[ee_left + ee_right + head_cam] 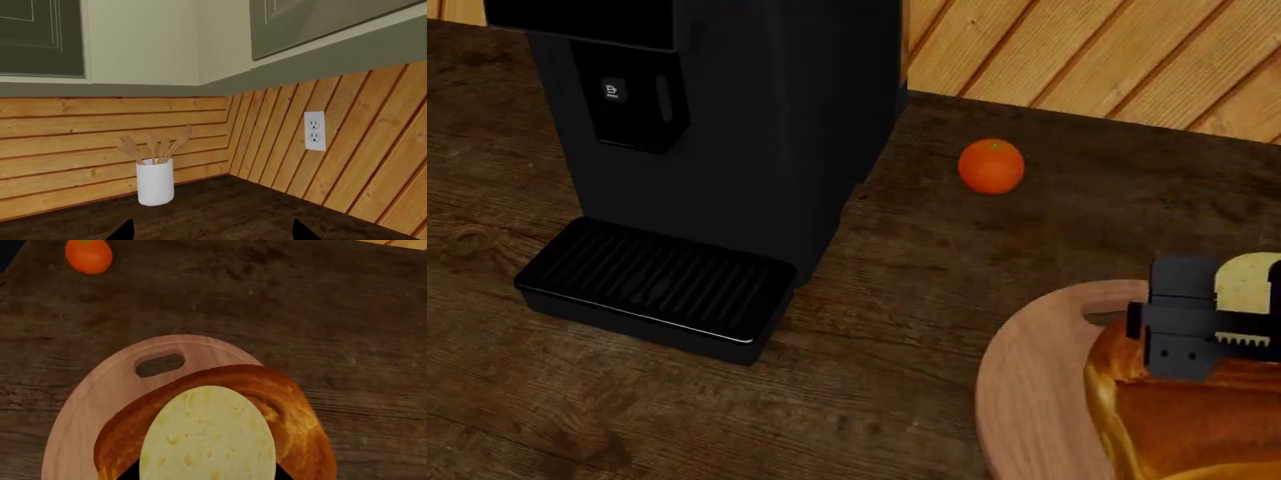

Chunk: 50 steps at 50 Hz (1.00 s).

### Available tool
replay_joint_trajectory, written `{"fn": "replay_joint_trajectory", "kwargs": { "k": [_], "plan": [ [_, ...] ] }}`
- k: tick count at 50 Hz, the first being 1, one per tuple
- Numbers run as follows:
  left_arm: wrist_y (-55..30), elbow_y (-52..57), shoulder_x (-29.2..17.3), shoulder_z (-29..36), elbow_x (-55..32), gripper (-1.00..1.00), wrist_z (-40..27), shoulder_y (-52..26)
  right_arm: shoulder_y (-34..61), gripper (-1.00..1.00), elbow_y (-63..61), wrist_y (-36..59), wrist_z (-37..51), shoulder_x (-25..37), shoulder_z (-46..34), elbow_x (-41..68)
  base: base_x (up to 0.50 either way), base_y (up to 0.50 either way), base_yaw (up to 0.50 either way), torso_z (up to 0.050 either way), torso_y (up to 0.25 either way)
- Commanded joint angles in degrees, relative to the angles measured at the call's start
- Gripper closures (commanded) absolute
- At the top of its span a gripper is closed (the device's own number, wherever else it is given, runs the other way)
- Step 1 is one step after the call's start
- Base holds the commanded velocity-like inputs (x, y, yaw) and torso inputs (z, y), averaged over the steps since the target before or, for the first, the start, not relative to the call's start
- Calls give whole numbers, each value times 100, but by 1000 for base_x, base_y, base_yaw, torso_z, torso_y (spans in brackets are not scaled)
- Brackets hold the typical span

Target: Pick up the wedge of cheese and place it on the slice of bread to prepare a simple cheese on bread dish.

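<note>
The wedge of cheese (pixel 208 435), pale yellow with a speckled flat face, sits between the fingers of my right gripper (pixel 207 475), which is shut on it. It hangs directly over the slice of bread (pixel 297 415), a golden-brown glossy loaf on a round wooden board (pixel 87 400). Whether the cheese touches the crust I cannot tell. In the head view the right gripper (pixel 1208 335) shows at the right edge with the cheese (pixel 1250 275) above the bread (pixel 1174 420). My left gripper (pixel 213 232) is open over bare dark counter, away from these things.
A small orange fruit (pixel 992 165) lies on the dark wooden counter beyond the board (pixel 1028 380). A black coffee machine (pixel 721 130) with a drip tray (pixel 654 290) stands at the left. In a wall corner stand a white utensil holder (pixel 155 181) and an outlet (pixel 315 131).
</note>
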Motion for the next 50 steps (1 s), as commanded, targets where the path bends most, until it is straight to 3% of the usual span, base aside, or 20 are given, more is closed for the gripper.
{"fn": "replay_joint_trajectory", "kwargs": {
  "k": [1, 33, 34, 50],
  "plan": [
    [9, -20, -2, 8, -9, -100, -5, 3, -143, 100, -10, 49, -172, 9, -31, -234, 0, 0, 0, 0, 0],
    [41, -7, -17, 13, -20, -100, -35, 9, -426, 100, 16, -7, -451, -4, -176, -513, 0, 0, 0, 0, 0],
    [40, -7, -17, 11, -20, -100, -36, 11, -399, -100, 7, 42, -476, -20, -180, -455, 0, 0, 0, 0, 0],
    [-30, -7, -28, 27, -59, -100, -29, -18, 592, -100, -240, 276, 97, 22, -53, -20, 0, 0, 0, 0, 0]
  ]
}}
